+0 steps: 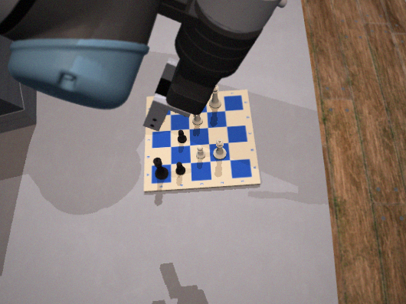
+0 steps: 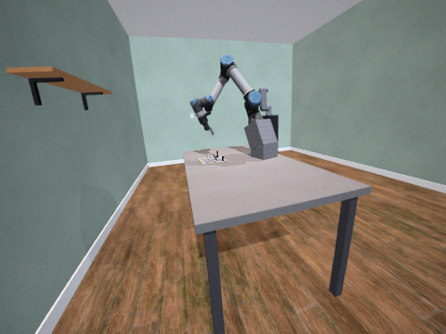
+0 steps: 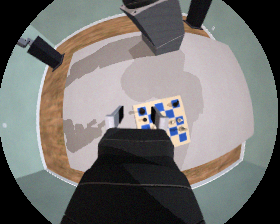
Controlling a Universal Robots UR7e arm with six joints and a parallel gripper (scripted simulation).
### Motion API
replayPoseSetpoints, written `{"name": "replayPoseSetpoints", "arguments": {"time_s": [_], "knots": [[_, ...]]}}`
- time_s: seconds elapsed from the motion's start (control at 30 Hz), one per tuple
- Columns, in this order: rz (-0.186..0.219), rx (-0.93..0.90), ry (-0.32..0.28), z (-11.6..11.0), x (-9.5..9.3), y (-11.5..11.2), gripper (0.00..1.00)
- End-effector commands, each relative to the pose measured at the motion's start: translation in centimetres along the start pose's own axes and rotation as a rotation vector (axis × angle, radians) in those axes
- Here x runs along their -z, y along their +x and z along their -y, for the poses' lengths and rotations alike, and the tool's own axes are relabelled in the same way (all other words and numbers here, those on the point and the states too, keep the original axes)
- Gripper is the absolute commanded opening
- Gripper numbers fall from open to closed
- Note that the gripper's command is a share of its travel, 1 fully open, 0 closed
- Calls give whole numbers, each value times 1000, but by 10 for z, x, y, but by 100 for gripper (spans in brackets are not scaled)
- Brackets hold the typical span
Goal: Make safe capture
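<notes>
The blue-and-cream chessboard [image 1: 254, 178] [image 2: 213, 162] [image 3: 187, 142] lies flat on the grey table [image 1: 237, 240] [image 2: 269, 183] [image 3: 225, 90], just below centre in the top view. A tall black piece [image 1: 161, 171] stands at its seven o'clock corner, a white crowned piece [image 1: 219, 152] toward four. The gripper [image 1: 168, 117] [image 2: 212, 134] [image 3: 137, 111] hangs above, jaws fully spread, holding nothing.

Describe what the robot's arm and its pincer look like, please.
The arm has smooth light-grey tubes, dark joint sections and rounded blue caps at the joints. Towards the tool it turns black, with a ribbed-looking collar. The pincer has two blocky, light-grey metallic fingers with black inner pads; one finger shows two small dark holes.
</notes>
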State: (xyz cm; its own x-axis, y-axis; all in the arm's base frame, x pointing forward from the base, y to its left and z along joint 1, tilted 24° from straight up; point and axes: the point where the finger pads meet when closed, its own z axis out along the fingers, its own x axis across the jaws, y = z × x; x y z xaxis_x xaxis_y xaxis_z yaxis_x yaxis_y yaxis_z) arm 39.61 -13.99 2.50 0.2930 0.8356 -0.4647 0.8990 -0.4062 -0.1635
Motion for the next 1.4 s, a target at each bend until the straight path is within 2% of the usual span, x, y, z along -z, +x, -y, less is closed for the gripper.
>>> {"name": "replayPoseSetpoints", "arguments": {"time_s": [0.0, 0.6, 0.77, 0.9, 1.03, 1.1, 1.37], "knots": [[0, 0, -1, 0, 0, 0, 100], [-1, -1, -1, 0, 0, 0, 100], [-25, -31, 14, -4, -4, -2, 100], [-83, -104, 50, -13, -14, -6, 100], [-179, -220, 103, -27, -32, -13, 100], [-179, -220, 103, -27, -32, -13, 100], [-437, -534, 255, -67, -82, -31, 100]]}}
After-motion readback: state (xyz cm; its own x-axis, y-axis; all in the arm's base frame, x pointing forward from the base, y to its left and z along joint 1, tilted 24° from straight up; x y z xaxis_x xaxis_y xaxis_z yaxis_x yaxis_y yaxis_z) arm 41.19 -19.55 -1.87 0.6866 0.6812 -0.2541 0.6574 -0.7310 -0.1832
